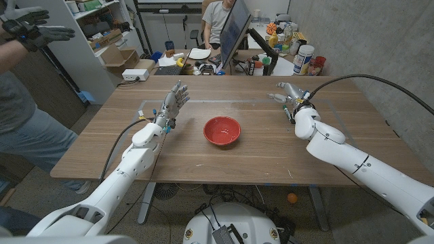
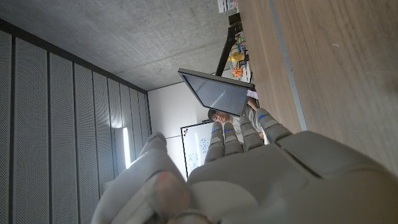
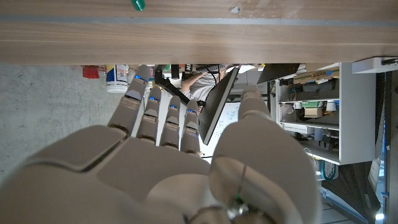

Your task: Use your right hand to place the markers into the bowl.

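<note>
Right hand [image 1: 285, 93] hovers over the far right part of the table [image 1: 102, 146], fingers spread apart and holding nothing; in its own wrist view the fingers [image 3: 155, 109] reach out side by side with the thumb set off, nothing between them. The red bowl [image 1: 222, 130] sits near the middle of the table, well apart from this hand and toward the robot's left of it, roughly between the two arms. Of the markers, one trace I can make out is a small green tip [image 3: 137, 5] on the wood at the edge of the right wrist view, below the hand; its body is cut off, so its long axis cannot be told there, but in the head view a marker with a green cap can be picked out on the table just below the hand. My judgement is that the coming move depends on bringing the hand down and back to that green piece, then carrying it across to the bowl. Left hand [image 1: 173, 102] stands raised over the table on the bowl's other side, fingers open and empty, and the task leaves it idle. A person's gloved hand [image 1: 30, 30] shows at the head view's upper left.
</note>
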Controlling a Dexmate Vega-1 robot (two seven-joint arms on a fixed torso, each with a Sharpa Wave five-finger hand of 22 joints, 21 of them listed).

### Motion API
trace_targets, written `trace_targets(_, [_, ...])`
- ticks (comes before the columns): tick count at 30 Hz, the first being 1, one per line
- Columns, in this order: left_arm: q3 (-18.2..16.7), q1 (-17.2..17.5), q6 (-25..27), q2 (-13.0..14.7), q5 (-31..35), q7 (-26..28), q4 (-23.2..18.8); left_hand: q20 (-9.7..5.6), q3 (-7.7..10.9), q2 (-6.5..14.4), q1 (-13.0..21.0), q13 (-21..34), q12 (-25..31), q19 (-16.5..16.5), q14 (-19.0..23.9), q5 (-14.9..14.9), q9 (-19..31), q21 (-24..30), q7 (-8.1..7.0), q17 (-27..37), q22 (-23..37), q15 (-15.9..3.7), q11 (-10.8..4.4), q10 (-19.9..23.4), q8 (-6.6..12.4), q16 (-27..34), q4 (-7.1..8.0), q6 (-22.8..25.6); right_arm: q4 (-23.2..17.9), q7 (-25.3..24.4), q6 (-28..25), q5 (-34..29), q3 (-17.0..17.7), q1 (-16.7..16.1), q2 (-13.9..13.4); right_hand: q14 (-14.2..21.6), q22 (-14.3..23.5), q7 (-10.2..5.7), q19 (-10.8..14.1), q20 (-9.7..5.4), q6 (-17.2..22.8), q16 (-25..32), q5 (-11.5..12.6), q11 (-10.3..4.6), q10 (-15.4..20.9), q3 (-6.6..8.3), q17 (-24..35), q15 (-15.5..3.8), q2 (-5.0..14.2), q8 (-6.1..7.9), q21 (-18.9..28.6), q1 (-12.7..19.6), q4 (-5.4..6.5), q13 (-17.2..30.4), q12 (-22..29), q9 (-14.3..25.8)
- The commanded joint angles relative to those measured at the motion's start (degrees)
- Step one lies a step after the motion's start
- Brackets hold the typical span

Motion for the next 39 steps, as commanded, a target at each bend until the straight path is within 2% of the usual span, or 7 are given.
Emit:
trace_targets(1, [-0.17,-0.69,0.63,-0.04,0.22,-0.31,0.71,0.63,0.13,-0.20,-0.15,0.25,0.23,0.12,0.26,0.33,0.07,0.08,0.08,0.21,0.17,0.02,0.22,0.27,0.23,0.18,-0.34,0.48,1.16,4.32,-9.67,-7.09,-6.24,4.79,1.86,0.49,0.32,0.96,0.54,0.27,0.77,0.32,-0.04,0.79,0.46,-0.02,0.31,0.65,-0.13,0.21,-0.16,-0.56,0.42,0.20,0.40,0.25])
trace_targets(10, [-0.17,-1.80,0.27,-0.48,0.22,-1.40,2.28,0.70,0.13,-0.19,-0.16,0.26,0.24,0.15,0.34,0.34,0.07,0.11,0.02,0.21,0.17,0.02,0.38,0.35,0.22,0.20,-0.39,0.62,2.30,7.21,-13.52,-9.63,-9.12,7.44,2.71,0.95,0.36,1.26,0.89,0.32,1.14,0.36,-0.09,2.10,1.00,0.08,0.36,0.69,-0.08,0.21,-0.12,-0.55,0.43,0.35,0.56,0.30])
trace_targets(13, [-0.19,-2.13,0.13,-0.60,0.25,-1.74,2.73,0.71,0.13,-0.18,-0.17,0.26,0.24,0.15,0.36,0.35,0.07,0.12,0.01,0.21,0.17,0.02,0.27,0.36,0.21,0.20,-0.40,0.63,2.49,7.69,-14.24,-9.71,-9.35,7.78,2.89,2.16,0.37,1.87,1.01,0.31,1.71,0.71,-0.20,3.92,2.70,-0.03,0.39,1.29,-0.18,0.31,-0.16,-0.77,0.51,0.21,1.00,0.31])
trace_targets(15, [-0.22,-2.31,0.07,-0.63,0.25,-1.96,2.94,0.73,0.13,-0.17,-0.17,0.26,0.23,0.15,0.40,0.35,0.08,0.13,0.26,0.20,0.17,0.09,0.38,0.34,0.28,0.22,-0.42,0.86,2.65,7.82,-14.77,-9.82,-9.55,7.97,3.03,3.01,0.37,2.04,1.16,0.28,2.25,0.99,-0.22,4.41,3.12,-0.03,0.42,1.35,-0.10,0.44,-0.14,-0.79,0.55,0.09,1.01,0.31])
trace_targets(28, [-0.59,-2.84,-0.34,-1.04,-0.05,-3.10,4.10,0.76,0.12,-0.15,-0.18,0.26,0.29,0.11,0.55,0.36,0.08,0.14,0.27,0.20,0.18,0.15,0.56,0.56,0.26,0.25,-0.49,1.01,3.67,11.79,-23.37,-12.94,-15.18,12.44,3.95,4.32,0.40,2.99,1.63,0.33,1.28,1.26,-0.33,4.44,3.39,-0.13,0.35,1.58,-0.14,-0.15,-0.07,-0.85,0.57,-0.19,0.70,0.32])
trace_targets(33, [-0.68,-2.73,-0.12,-1.00,-0.02,-3.04,3.99,0.79,0.12,-0.13,-0.19,0.26,0.41,0.11,0.64,0.36,0.08,0.15,0.26,0.20,0.18,0.24,0.76,0.92,0.29,0.28,-0.52,1.19,4.31,13.06,-26.21,-13.86,-17.99,14.42,4.15,3.51,0.41,3.17,1.45,0.44,0.66,0.75,-0.37,4.33,1.64,-0.29,0.33,1.61,-0.28,-0.43,-0.23,-1.04,0.62,-0.18,-0.15,0.36])
trace_targets(39, [-0.59,-2.92,-0.17,-1.13,0.18,-3.18,4.23,0.68,0.11,-0.12,-0.21,0.25,0.44,0.06,0.97,0.36,0.09,0.15,0.70,0.20,0.18,0.54,1.05,1.10,0.34,0.37,-0.57,1.51,5.14,13.89,-28.80,-13.43,-19.91,16.06,4.52,2.53,0.42,3.14,0.94,0.52,1.00,0.20,-0.37,4.98,-0.14,-0.27,0.35,1.53,-0.16,-0.31,-0.48,-1.00,0.61,0.02,-0.80,0.41])
